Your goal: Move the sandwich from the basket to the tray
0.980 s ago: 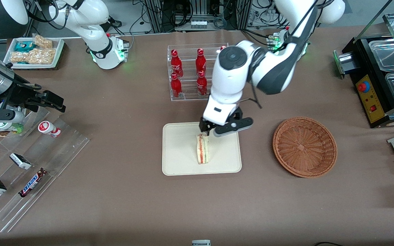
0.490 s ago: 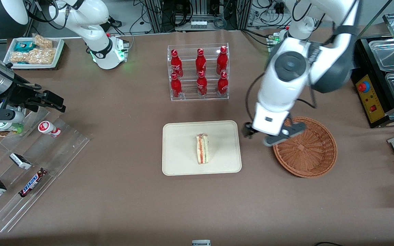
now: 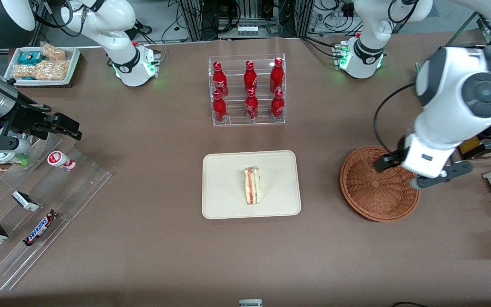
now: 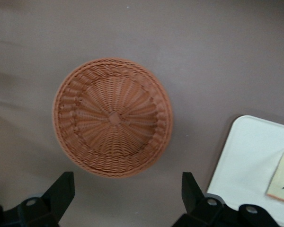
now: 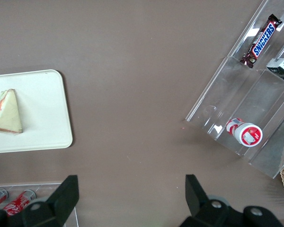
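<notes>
Triangular white-bread sandwich wedge (image 3: 252, 186) with red-orange and green filling lay near middle of flat cream-beige rectangular tray (image 3: 224, 204), cut edge up, well apart from gripper. Tray sat mid-table on brown cloth. Round reddish-brown woven wicker basket (image 3: 371, 196) stood beside tray, toward working arm's end, nothing in it. Left gripper (image 3: 421, 170) hung above basket's rim at that end, black fingers (image 4: 61, 189) spread wide, holding nothing.

The left arm is held high, its hand (image 3: 421, 173) pointing downward (fingers (image 4: 60, 190) spread wide, holding nothing).
</notes>
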You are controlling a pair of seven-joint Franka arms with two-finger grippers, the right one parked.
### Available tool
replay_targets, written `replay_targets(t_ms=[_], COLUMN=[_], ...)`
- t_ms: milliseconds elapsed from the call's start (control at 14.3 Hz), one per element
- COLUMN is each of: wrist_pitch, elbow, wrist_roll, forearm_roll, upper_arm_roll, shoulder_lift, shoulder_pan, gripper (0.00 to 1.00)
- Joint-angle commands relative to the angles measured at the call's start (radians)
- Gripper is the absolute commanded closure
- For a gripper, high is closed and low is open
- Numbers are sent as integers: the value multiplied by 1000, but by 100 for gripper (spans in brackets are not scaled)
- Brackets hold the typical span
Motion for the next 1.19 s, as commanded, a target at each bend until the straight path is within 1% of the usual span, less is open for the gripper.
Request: replay_targets(t_ms=[0, 140, 280, 420, 490, 630, 700, 1120], wrist_pitch=[-25, -66, -95, -135, -143, -143, -143, -128], elbow=[-84, -84, -87, -82, -79, -72, -61, -59], wrist_roll=[133, 217, 309, 406, 426, 438, 438, 483], forearm_roll=[0, -2, -35, -43, -43, -37, -36, -60], upper_arm_roll=[-14, -15, -17, -23, -29, -98, -107, -110], shoulder_lift=[-88, -116, -163, -200, -211, -220, -219, -214], shoulder_pan=[73, 108, 168, 177, 185, 228, 228, 217], gripper=[0, 0, 0, 0, 0, 0, 0, 0])
